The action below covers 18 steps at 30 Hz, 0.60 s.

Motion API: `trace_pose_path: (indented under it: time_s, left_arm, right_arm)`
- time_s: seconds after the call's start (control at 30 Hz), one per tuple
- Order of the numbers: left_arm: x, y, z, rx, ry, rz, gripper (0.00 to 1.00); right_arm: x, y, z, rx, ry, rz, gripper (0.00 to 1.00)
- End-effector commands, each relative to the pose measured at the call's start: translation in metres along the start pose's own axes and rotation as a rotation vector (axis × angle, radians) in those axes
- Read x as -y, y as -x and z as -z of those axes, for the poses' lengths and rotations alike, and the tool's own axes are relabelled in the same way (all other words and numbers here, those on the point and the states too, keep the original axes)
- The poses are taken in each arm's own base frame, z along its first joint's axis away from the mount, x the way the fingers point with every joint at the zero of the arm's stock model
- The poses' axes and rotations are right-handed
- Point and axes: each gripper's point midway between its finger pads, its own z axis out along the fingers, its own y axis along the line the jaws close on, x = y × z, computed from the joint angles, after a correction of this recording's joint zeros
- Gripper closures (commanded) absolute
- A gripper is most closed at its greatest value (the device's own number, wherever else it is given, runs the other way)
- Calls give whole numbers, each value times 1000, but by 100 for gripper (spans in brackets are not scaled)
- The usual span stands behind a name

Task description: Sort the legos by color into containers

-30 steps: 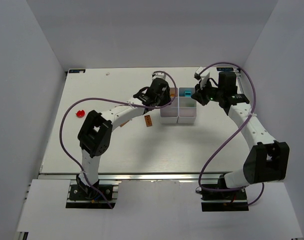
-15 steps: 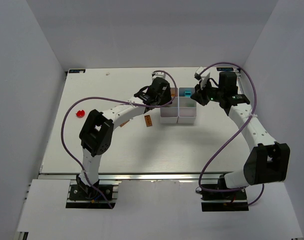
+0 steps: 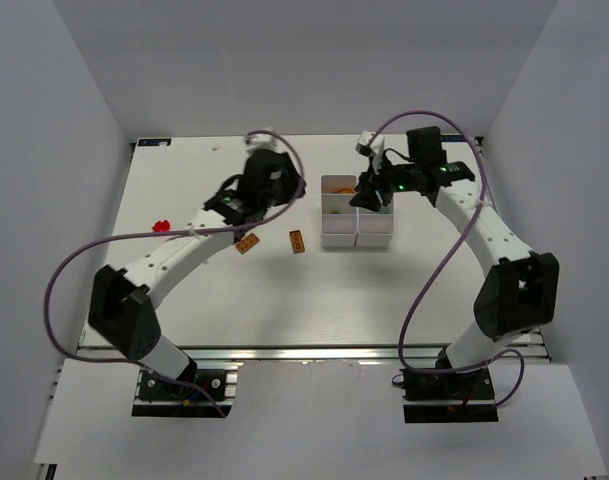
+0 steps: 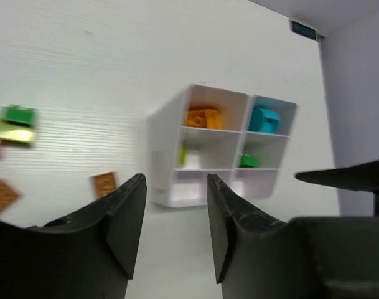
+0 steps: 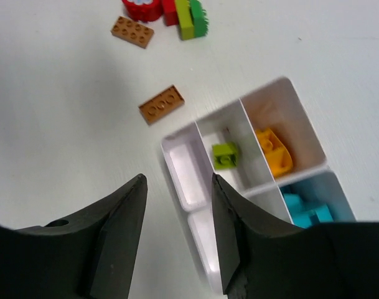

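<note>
**Loose bricks lie left of the tray, both claws empty**

Well left of the small white six-compartment plastic tray (image 3: 340, 241) lies a red studded piece (image 3: 162, 226). Nearer the tray, a flat brown studded plate (image 3: 247, 243) and a second brown plate (image 3: 297, 241) rest on the desk (image 3: 234, 295). The left claw (image 4: 175, 182) hangs left of the tray, released and holding nothing. Inside the tray sit an orange brick (image 5: 273, 151), a green brick (image 5: 225, 156) and teal pieces (image 5: 304, 208). The right claw (image 5: 178, 180), over the tray, is likewise released. These bricks look light, rigid and slick (the thin plates especially), so pinch the long side walls, low against the desk.
</note>
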Motion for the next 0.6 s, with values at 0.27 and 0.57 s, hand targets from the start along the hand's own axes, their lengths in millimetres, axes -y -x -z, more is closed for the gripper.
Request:
trace_pose_path:
  time_s: [0.27,0.57]
  left_arm:
    - [-153,8,2,-213,290,-129,22]
    - [-173,5,-56,-332,350,-281,7]
  right_arm:
    - [-18,43,-40,-11,112,-137,42]
    - [-23,42,-33,1,82,-140,37]
